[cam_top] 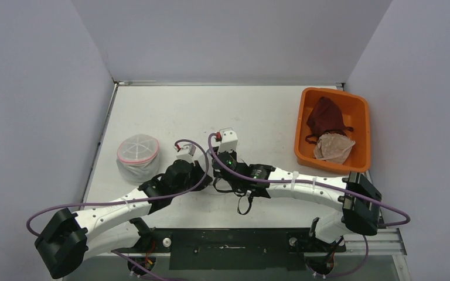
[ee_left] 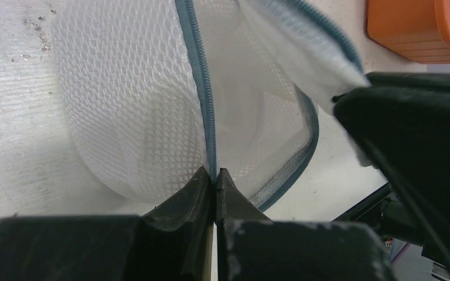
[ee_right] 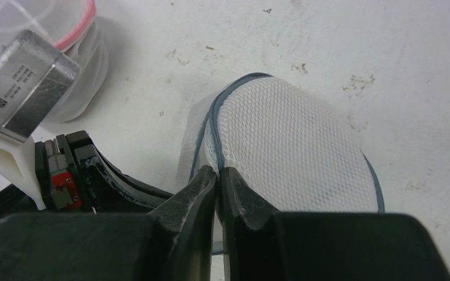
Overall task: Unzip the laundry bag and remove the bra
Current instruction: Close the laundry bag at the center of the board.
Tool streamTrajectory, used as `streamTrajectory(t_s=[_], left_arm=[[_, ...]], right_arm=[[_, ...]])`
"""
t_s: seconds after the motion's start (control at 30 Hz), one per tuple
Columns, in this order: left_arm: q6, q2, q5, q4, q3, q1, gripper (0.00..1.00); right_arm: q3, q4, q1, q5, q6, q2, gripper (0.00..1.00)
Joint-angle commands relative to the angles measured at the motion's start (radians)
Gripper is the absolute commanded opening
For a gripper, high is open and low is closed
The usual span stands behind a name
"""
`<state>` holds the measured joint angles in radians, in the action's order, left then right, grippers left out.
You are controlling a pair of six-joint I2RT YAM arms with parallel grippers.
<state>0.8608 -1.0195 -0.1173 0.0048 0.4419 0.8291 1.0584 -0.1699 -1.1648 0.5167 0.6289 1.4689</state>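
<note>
Leftmost, a pink-rimmed pod (cam_top: 137, 155) stands on the surface (cam_top: 211, 111), near the left claw (ee_left: 215, 175), which is pinched together on the grey zip (ee_left: 202, 88) of the white mesh bag (ee_left: 129, 99) held up above mid-surface. Just right, the right claw (ee_right: 217, 174) is opening at the same bag's edge. Farther right, an orange bin (cam_top: 302, 126) holds a maroon bra (cam_top: 325, 117) and a beige garment (cam_top: 334, 146).

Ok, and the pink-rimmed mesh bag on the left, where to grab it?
Probably its pink rim, pinched from above on the side facing the left arm. The bag stands upright like a drum: the mesh walls look soft, while the rim forms a firmer raised edge.
</note>
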Motion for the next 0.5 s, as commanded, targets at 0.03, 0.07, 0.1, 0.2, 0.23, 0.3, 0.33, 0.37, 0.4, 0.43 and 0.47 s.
streamTrajectory(t_s=[0.03, 0.07, 0.1, 0.2, 0.23, 0.3, 0.33, 0.37, 0.4, 0.43, 0.47], left_arm=[[0.001, 0.004, -0.018, 0.051, -0.008, -0.006, 0.00], [0.001, 0.005, -0.023, 0.047, -0.009, -0.005, 0.00], [0.002, 0.007, -0.029, 0.039, -0.011, -0.006, 0.00], [0.011, 0.021, -0.056, -0.001, -0.011, -0.007, 0.00], [0.017, 0.029, -0.066, -0.029, -0.011, -0.007, 0.03], [0.030, 0.053, -0.082, -0.054, -0.016, -0.008, 0.09], [0.036, 0.072, -0.088, -0.064, -0.019, -0.009, 0.12], [0.042, 0.085, -0.093, -0.070, -0.023, -0.010, 0.15], [0.047, 0.096, -0.097, -0.073, -0.028, -0.011, 0.17], [0.051, 0.106, -0.101, -0.074, -0.035, -0.011, 0.18], [0.054, 0.115, -0.105, -0.075, -0.042, -0.013, 0.19]], right_arm=[[-0.029, 0.082, -0.003, -0.085, 0.032, 0.009, 0.13], [-0.035, 0.082, -0.003, -0.087, 0.034, 0.008, 0.15], [-0.041, 0.086, -0.003, -0.092, 0.035, 0.006, 0.17], [-0.061, 0.099, -0.003, -0.108, 0.037, 0.006, 0.20], [-0.068, 0.107, -0.003, -0.114, 0.038, 0.007, 0.20], [-0.085, 0.124, -0.003, -0.130, 0.041, 0.011, 0.21], [-0.092, 0.133, -0.003, -0.140, 0.041, 0.013, 0.23], [-0.103, 0.143, -0.004, -0.151, 0.041, 0.012, 0.26], [-0.111, 0.153, -0.005, -0.162, 0.043, 0.011, 0.29], [-0.118, 0.160, -0.006, -0.168, 0.048, 0.006, 0.33], [-0.123, 0.162, -0.007, -0.172, 0.051, -0.001, 0.36]])
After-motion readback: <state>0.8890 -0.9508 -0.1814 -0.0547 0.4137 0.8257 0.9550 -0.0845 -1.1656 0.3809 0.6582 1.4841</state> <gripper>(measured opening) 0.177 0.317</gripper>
